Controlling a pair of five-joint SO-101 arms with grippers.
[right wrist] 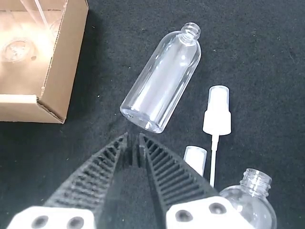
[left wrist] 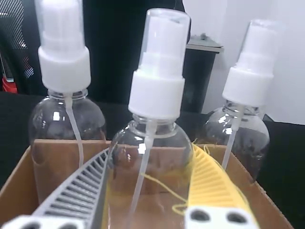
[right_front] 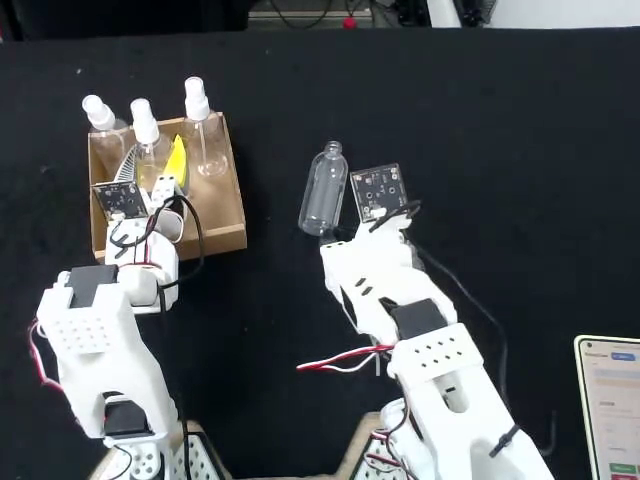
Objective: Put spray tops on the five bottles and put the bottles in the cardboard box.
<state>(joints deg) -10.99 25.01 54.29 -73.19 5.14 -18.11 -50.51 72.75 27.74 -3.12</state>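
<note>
The cardboard box (right_front: 225, 235) stands at the left and holds three clear bottles with white spray tops. My left gripper (left wrist: 152, 152) reaches into the box, its grey and yellow fingers shut on the middle bottle (left wrist: 152, 181), also seen from above (right_front: 148, 140). The other two capped bottles (left wrist: 64, 119) (left wrist: 238, 133) stand behind it. An uncapped bottle (right wrist: 162, 81) lies on its side on the black table. My right gripper (right wrist: 135, 140) is just short of its base, shut and holding nothing. A loose spray top (right wrist: 217, 117) lies beside it, and another uncapped bottle (right wrist: 250, 200) stands close by.
A second spray top (right wrist: 195, 160) lies by the loose spray top. The lying bottle (right_front: 323, 190) is about a hand's width right of the box. A screen device (right_front: 610, 410) lies at the table's right front edge. Black cloth covers the table.
</note>
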